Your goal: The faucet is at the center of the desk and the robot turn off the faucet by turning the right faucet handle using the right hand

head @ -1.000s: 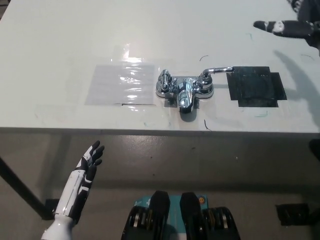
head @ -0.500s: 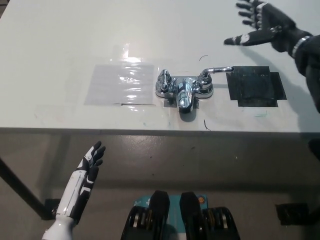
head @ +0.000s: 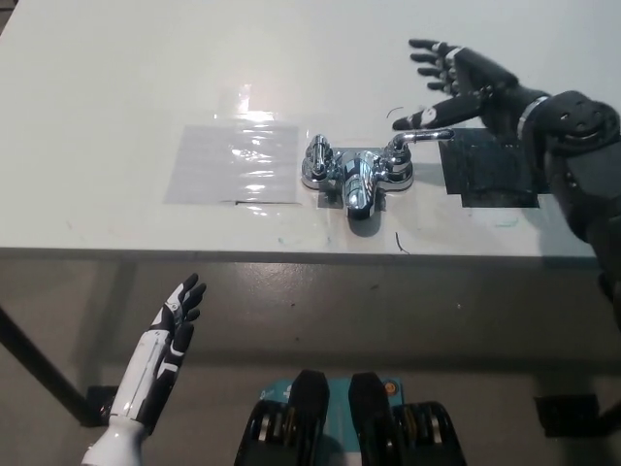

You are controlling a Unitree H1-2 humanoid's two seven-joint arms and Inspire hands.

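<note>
A chrome faucet (head: pixel 357 176) stands at the middle of the white desk (head: pixel 116 78), its spout pointing toward the front edge. Its right handle (head: pixel 419 138) is a lever pointing right, out over a black patch (head: pixel 495 170). The left handle (head: pixel 317 155) sits on the other side of the spout. My black right hand (head: pixel 464 83) hovers open just above and behind the right lever, fingers spread and pointing left, not touching it. The white left hand (head: pixel 177 316) rests open below the desk's front edge at the lower left.
A clear glossy sheet (head: pixel 236 162) lies taped flat on the desk left of the faucet. The desk's front edge (head: pixel 291 254) crosses the picture, with grey floor below it. Small pen marks dot the surface near the faucet.
My right hand has come in from the far upper right, moving left and down toward the right lever. The faucet and the left hand have stayed put.
</note>
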